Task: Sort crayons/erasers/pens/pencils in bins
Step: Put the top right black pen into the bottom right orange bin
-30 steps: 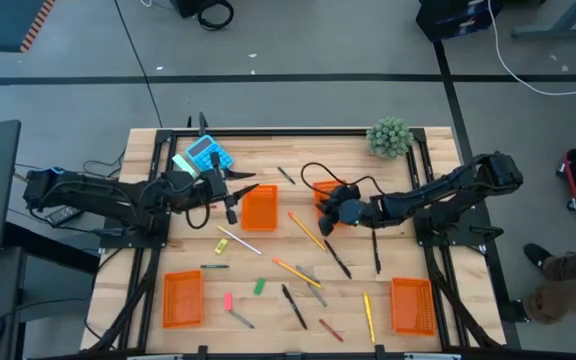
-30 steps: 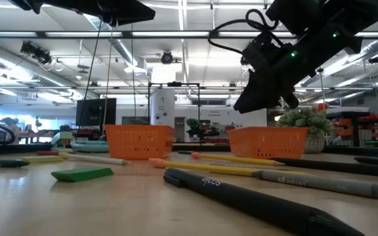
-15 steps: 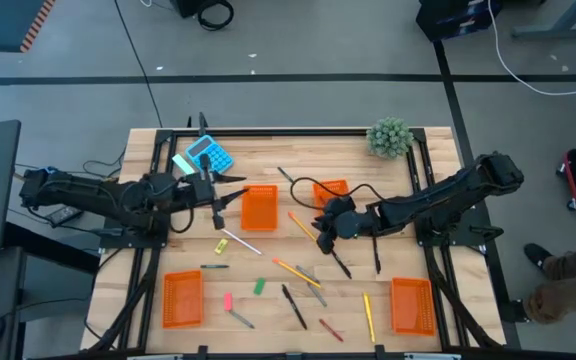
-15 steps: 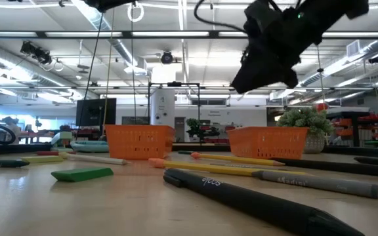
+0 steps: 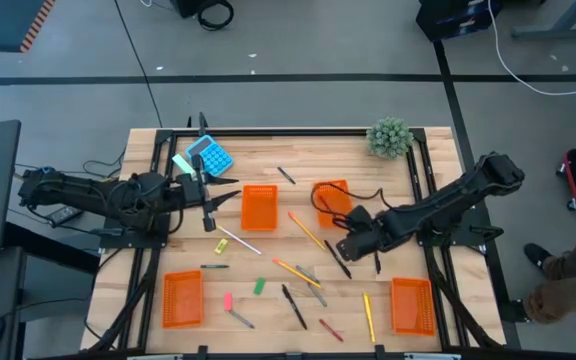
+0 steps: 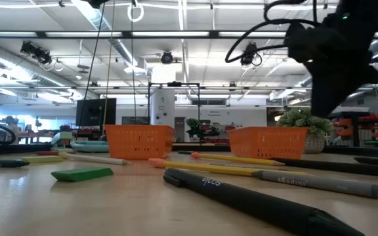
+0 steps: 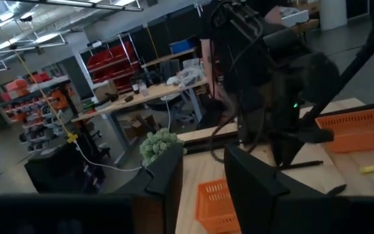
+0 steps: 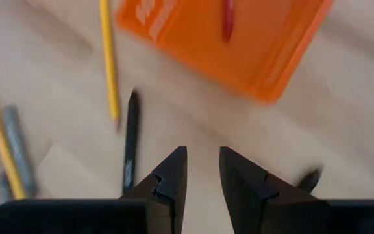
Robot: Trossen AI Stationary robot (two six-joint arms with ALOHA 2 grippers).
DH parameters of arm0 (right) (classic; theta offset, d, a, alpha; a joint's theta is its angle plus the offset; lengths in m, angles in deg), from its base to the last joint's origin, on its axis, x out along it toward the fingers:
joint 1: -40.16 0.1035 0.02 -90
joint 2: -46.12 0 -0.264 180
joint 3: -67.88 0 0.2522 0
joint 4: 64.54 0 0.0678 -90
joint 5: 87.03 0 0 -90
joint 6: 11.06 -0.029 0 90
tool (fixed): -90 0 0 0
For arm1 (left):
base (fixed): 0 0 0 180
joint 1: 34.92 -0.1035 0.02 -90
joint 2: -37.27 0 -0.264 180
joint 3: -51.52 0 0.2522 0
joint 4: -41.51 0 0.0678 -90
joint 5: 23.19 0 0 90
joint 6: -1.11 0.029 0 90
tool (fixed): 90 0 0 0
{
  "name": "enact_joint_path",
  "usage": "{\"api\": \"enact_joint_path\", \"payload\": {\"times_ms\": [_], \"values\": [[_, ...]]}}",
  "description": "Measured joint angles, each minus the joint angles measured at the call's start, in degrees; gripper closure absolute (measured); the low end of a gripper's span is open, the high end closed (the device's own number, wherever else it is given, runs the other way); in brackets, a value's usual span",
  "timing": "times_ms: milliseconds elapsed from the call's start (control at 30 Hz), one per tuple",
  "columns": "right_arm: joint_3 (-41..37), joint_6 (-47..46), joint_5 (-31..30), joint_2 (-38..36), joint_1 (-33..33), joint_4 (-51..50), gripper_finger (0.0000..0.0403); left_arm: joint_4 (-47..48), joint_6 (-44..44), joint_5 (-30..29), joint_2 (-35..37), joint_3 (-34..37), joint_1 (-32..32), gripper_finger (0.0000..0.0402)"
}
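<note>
Black pen (image 5: 337, 258) lies just below the empty, slightly parted right gripper (image 5: 346, 243); we should straddle its middle before closing. Left gripper (image 5: 208, 205), slightly parted, waits.

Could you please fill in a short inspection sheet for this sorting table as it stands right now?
Surface: wooden table, mostly bare at the back.
Job's things: four orange bins; one holds a red crayon; pens, pencils and erasers loose.
Clutter: blue calculator, small plant.
Hands: left hand and right hand both empty, fingers apart.
Cables: black loop over a back bin.
Surroundings: person's legs at right.
</note>
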Motion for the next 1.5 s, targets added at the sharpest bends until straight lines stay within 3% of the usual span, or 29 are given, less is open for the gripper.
{"api": "enact_joint_path", "payload": {"times_ms": [333, 567, 1033, 1500], "values": [[-4.1, -12.6, 1.6, 0.8, 2.9, -0.4, 0.0309, 0.1, -0.2, 0.0, 0.0, 0.0, 0.0, 0.0279], [-6.3, -12.7, 8.1, 5.0, 0.3, -1.4, 0.0313, -0.1, -2.8, 0.0, 0.0, 0.0, 0.2, 0.0284], [-6.3, -15.0, 12.4, 4.7, 3.0, -6.3, 0.0313, -1.2, -2.1, 0.0, 0.0, 0.0, 2.8, 0.0289], [-6.3, -21.7, 14.0, 4.7, 5.3, -3.1, 0.0308, -1.4, -2.1, 0.0, -0.1, 0.0, 2.9, 0.0291]]}}
